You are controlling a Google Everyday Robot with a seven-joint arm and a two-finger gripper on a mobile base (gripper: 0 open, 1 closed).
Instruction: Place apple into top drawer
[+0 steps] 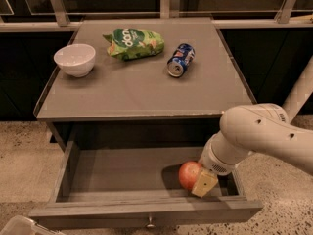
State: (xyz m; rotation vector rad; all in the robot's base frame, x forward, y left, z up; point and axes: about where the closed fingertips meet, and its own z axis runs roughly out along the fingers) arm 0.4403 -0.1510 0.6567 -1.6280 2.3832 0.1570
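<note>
The top drawer [122, 199] of the grey cabinet is pulled open, and its small metal knob [150, 223] shows on the front panel. The orange-red apple [188, 174] sits inside the drawer at its right front, on or just above the floor. My gripper [201, 183] reaches down into the drawer and is right against the apple's right side. The white arm [259, 131] comes in from the right and hides the drawer's right rear corner.
On the cabinet top [146, 89] stand a white bowl [74, 58] at the left, a green snack bag [133, 43] at the back middle, and a blue soda can [180, 60] lying on its side. A speckled floor surrounds the cabinet. A pale object [17, 226] shows at the bottom left.
</note>
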